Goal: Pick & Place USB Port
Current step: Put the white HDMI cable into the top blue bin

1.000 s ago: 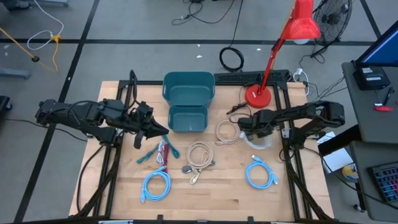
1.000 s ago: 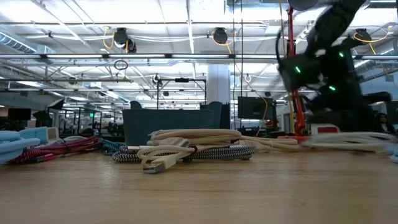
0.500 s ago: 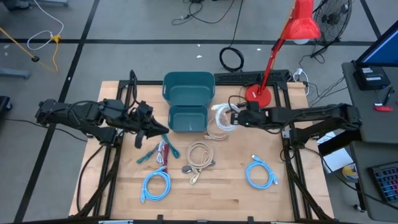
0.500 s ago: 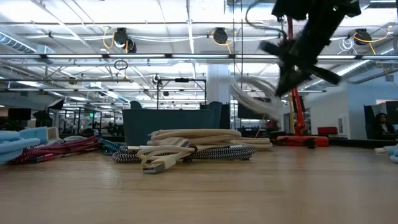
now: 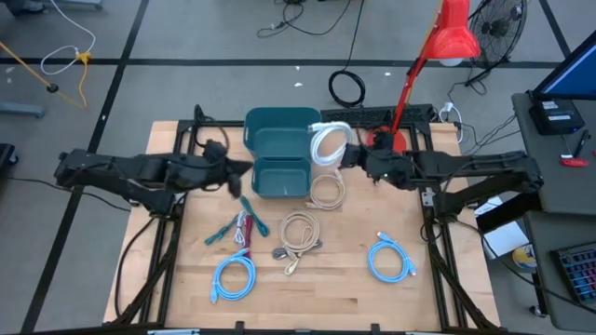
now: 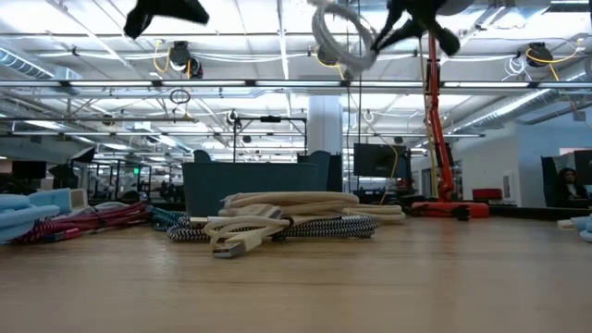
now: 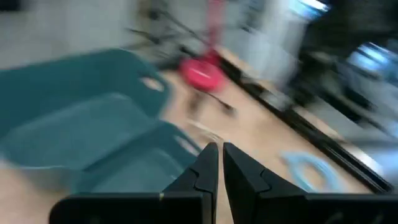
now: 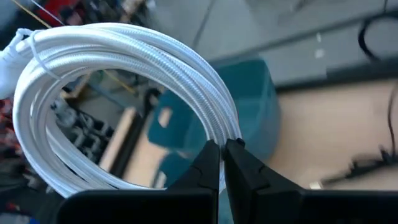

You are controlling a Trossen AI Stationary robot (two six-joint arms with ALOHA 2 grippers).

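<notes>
A white coiled USB cable is held in the air by my right gripper, above the right rim of the teal bins. In the low view the coil sits high above the table beside that gripper. In the right wrist view the coil stands out ahead of the shut fingers. My left gripper is shut, holds nothing, and hovers by the left side of the smaller bin. The left wrist view is blurred, and the fingers are together. My right gripper pinches the white coil's bundled strands at one spot on the loop between its two fingers. The fingers come roughly level from the table's right side. The coil is lifted clear of the table and stands out beyond the fingertips toward the bins.
On the table lie a beige coil, a beige and striped bundle, two light blue coils and red and teal cables. A red lamp base stands behind the right gripper.
My right gripper has taken the white coil off the table's right part, lifted it and carried it left and toward the far edge, up to the bins. The coil now hangs clear in the air. My left gripper has sunk a little and moved toward the bins.
</notes>
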